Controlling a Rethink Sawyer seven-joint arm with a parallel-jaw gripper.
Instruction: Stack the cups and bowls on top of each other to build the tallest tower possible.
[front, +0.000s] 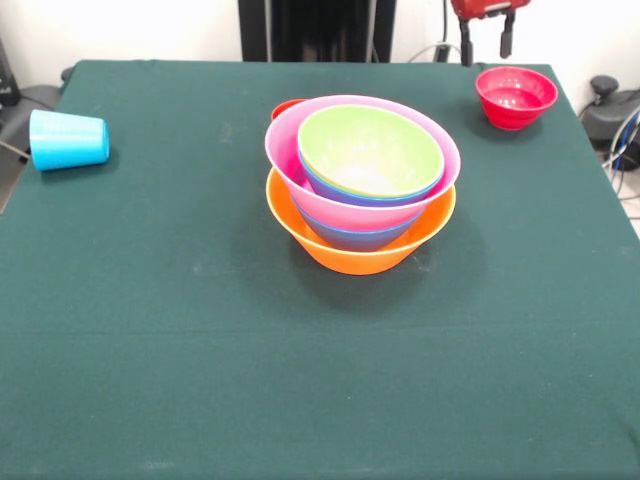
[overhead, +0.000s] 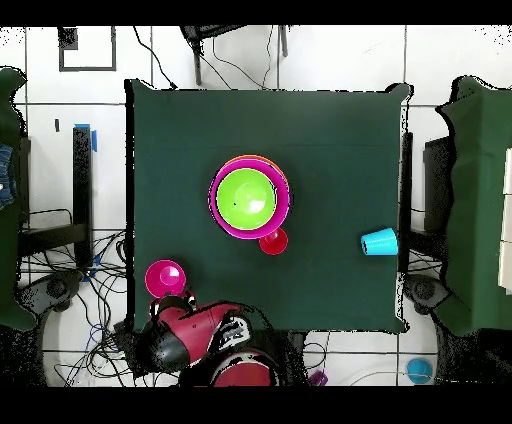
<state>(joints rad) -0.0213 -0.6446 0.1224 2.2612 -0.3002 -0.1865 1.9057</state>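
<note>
Tower (front: 360, 190) of 5 visible nested bowls at table (front: 200, 380) centre, orange base, blue, pink, blue, lime green on top, red cup (overhead: 273, 241) just behind, light blue cup (front: 68, 140) on its side at left edge, small red bowl (front: 515, 97) at far right corner, gripper (front: 487, 38) above it, fingers apart, empty.

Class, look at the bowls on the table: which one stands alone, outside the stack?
The small red bowl, near the table's far corner below the gripper. The others sit nested in the tower on the orange bowl.
</note>
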